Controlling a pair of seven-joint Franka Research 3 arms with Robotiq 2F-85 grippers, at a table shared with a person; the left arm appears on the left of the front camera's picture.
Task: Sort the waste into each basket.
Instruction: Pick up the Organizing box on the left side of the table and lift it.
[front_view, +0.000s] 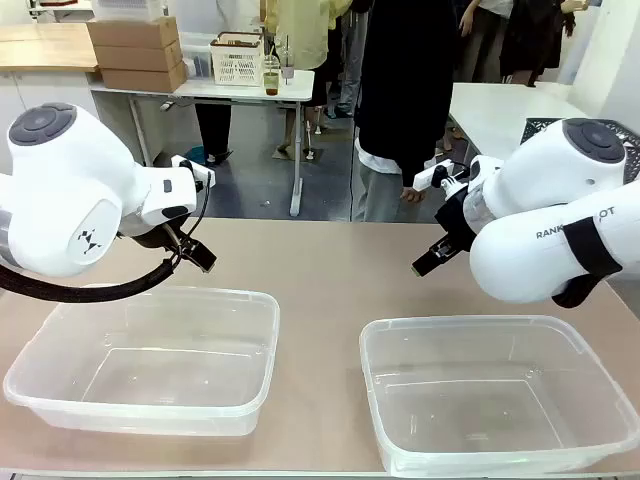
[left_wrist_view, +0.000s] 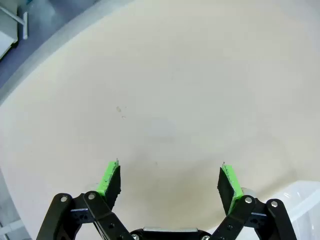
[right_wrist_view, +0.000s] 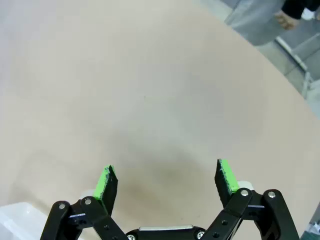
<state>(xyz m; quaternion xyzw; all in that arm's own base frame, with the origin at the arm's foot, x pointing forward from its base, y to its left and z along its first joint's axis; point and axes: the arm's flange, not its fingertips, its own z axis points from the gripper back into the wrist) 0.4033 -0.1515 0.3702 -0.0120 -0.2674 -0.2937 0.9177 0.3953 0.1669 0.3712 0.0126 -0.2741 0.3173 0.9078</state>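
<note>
Two clear plastic baskets stand on the tan table: the left basket (front_view: 150, 360) and the right basket (front_view: 495, 395), both with nothing inside. My left gripper (front_view: 198, 257) hangs above the table just behind the left basket; in the left wrist view it (left_wrist_view: 170, 180) is open over bare tabletop, a basket corner (left_wrist_view: 305, 200) at lower right. My right gripper (front_view: 432, 260) hovers behind the right basket; in the right wrist view it (right_wrist_view: 166, 182) is open over bare tabletop, a basket corner (right_wrist_view: 15, 215) at lower left. The waste is out of view.
A person in a black top (front_view: 405, 90) stands at the far edge of the table, one hand (front_view: 411, 194) hanging by the side. Behind are a white table with cardboard boxes (front_view: 135, 52) and a white lattice basket (front_view: 237, 58).
</note>
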